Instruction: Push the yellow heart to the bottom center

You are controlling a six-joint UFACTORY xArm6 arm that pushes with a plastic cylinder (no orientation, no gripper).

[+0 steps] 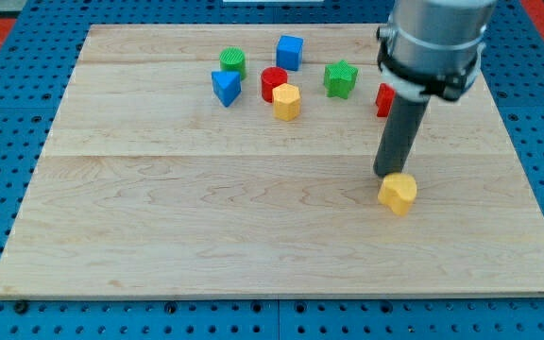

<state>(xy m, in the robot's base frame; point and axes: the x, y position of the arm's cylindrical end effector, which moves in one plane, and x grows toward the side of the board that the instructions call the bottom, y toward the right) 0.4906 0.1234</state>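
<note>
The yellow heart (pixel 399 194) lies on the wooden board (pixel 206 227) at the right of its middle. My tip (pixel 387 175) rests just above and slightly left of the heart, touching or nearly touching its upper edge. The dark rod rises from there to the grey arm body (pixel 437 42) at the view's top right.
Near the board's top are a green cylinder (pixel 233 62), a blue cube (pixel 290 52), a blue triangular block (pixel 226 88), a red cylinder (pixel 274 83), a yellow hexagonal block (pixel 287 101) and a green star (pixel 341 78). A red block (pixel 383 99) is partly hidden behind the rod.
</note>
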